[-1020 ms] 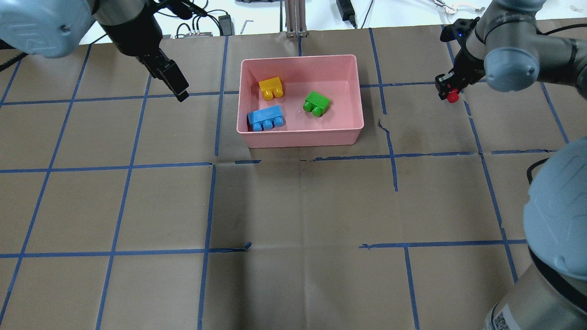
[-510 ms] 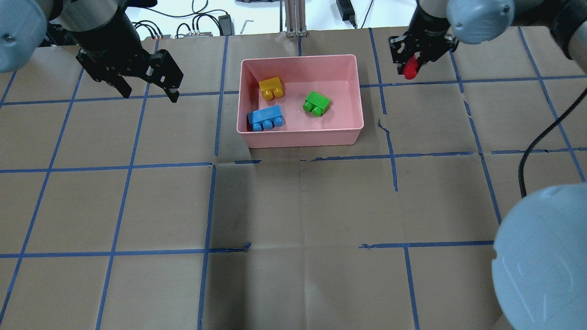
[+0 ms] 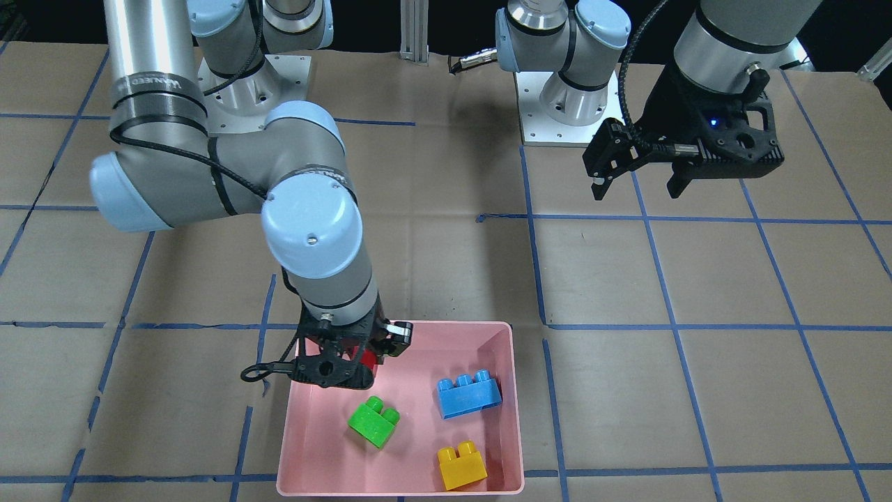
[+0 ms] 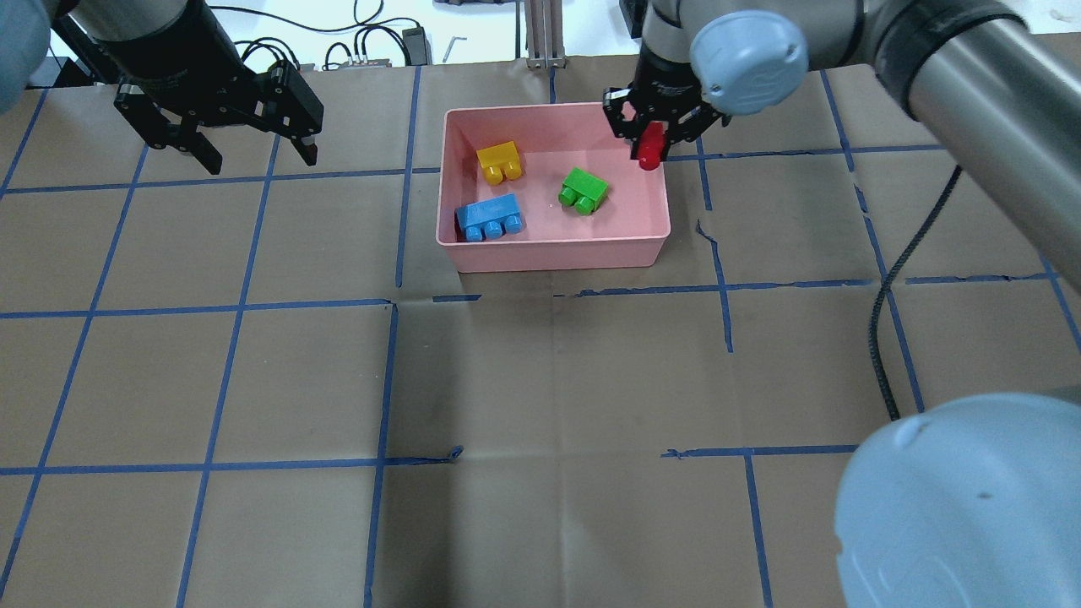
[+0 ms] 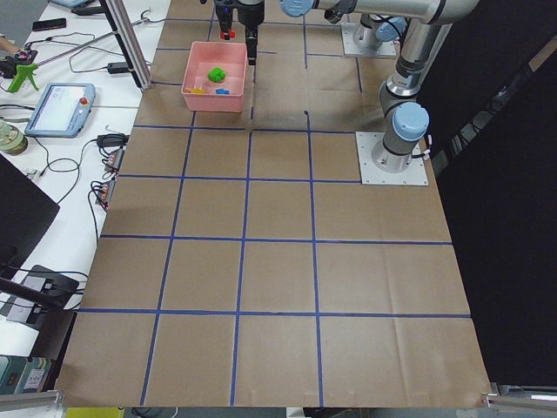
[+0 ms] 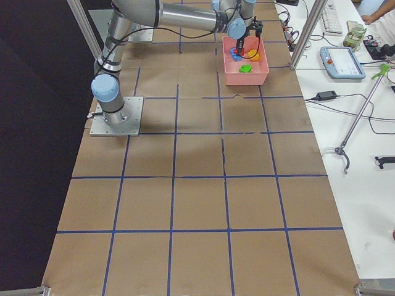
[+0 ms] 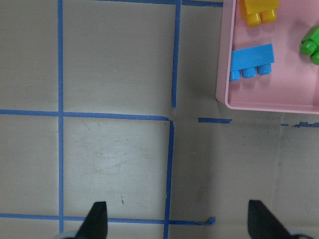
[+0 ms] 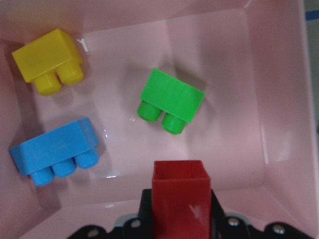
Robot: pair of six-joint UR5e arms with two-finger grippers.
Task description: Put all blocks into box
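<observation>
Nearly there: got green block (image 4: 583,190), blue block (image 4: 490,218), yellow block (image 4: 498,160) down in box (image 4: 553,253). Gripping red block (image 8: 179,194) in right pincer (image 4: 650,150) over box's far-right corner, prob. just needs dropping, w/ left pincer (image 4: 260,160) wide, empty, well apart.

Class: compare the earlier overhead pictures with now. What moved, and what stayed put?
The right gripper, shut on the red block, carried it leftward from outside the box to over its far right corner. The left gripper, open, drifted left, away from the box. The yellow block, blue block and green block lie unmoved inside.
</observation>
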